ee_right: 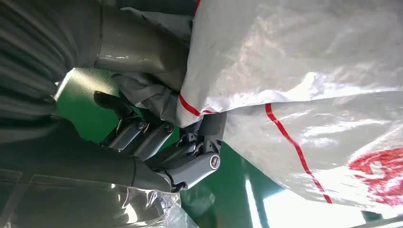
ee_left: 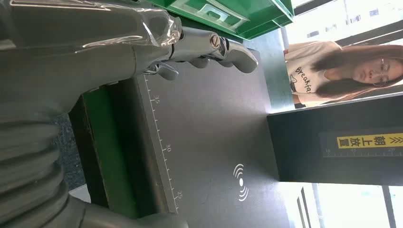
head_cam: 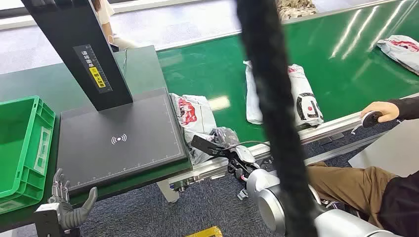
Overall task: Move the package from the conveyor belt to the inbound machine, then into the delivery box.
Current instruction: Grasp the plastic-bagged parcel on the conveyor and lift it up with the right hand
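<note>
A white package with red print (head_cam: 195,116) lies at the near edge of the green conveyor belt (head_cam: 217,64), right beside the black inbound machine platform (head_cam: 99,158). My right hand (head_cam: 223,136) grips the package's near end; the right wrist view shows the thumb and fingers (ee_right: 190,156) pinching the crinkled white plastic (ee_right: 294,71). Low at the platform's near left corner, my left hand (head_cam: 66,200) hangs with its fingers apart and holds nothing. In the left wrist view its fingers (ee_left: 209,47) reach over the platform's ruled edge (ee_left: 209,123).
The green delivery box (head_cam: 47,123) stands left of the platform, whose black post (head_cam: 84,54) rises at the back. Two more packages (head_cam: 306,98) (head_cam: 402,49) lie further along the belt. A seated person's hand (head_cam: 380,111) holds a small round device by the conveyor rail. A black cable (head_cam: 276,118) hangs close in front.
</note>
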Robot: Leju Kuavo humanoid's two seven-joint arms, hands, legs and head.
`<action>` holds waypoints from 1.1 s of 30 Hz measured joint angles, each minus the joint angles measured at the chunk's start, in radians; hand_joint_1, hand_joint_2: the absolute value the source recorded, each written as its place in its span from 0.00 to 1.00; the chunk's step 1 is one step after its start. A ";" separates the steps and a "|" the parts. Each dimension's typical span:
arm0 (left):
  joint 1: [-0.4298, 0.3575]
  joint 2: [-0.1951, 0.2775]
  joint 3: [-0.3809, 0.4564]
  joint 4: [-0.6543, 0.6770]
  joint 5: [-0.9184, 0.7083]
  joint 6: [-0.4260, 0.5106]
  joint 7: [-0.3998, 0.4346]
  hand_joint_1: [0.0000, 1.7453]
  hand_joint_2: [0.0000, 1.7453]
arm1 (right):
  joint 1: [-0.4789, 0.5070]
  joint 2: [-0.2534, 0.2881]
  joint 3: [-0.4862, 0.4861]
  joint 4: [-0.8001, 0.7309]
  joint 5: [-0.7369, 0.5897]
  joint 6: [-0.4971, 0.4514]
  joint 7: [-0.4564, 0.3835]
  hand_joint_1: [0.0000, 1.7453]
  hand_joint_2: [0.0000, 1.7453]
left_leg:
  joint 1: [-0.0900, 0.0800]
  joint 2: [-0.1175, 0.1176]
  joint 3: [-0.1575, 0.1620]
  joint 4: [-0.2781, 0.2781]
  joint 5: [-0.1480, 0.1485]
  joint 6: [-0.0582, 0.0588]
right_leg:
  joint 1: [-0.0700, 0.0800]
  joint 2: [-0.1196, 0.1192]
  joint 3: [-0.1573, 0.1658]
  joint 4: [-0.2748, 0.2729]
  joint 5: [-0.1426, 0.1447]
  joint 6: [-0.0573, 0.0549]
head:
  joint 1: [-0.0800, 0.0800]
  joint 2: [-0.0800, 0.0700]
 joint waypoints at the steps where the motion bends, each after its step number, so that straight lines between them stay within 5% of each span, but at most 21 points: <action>1: 0.000 0.000 0.000 0.000 0.000 0.000 0.000 0.00 1.00 | -0.007 0.000 0.000 -0.001 0.003 0.003 0.000 1.00 0.00 | 0.000 0.000 0.000 0.000 0.000 0.000 | 0.000 0.000 0.000 0.000 0.000 0.000 | 0.000 0.000; 16: -0.004 -0.009 0.000 0.000 0.007 -0.011 0.000 0.00 1.00 | -0.305 0.039 0.043 -0.008 0.091 0.084 0.039 1.00 0.00 | 0.000 0.000 0.000 0.000 0.000 0.000 | 0.000 0.000 -0.001 0.000 0.000 0.000 | 0.000 0.000; 33: -0.019 -0.017 -0.002 0.006 0.008 -0.022 0.000 0.00 1.00 | -0.437 0.091 0.061 -0.022 0.105 0.088 0.048 1.00 0.00 | 0.000 0.000 0.000 0.000 0.000 0.000 | 0.000 0.000 -0.001 0.000 0.000 0.000 | 0.000 0.000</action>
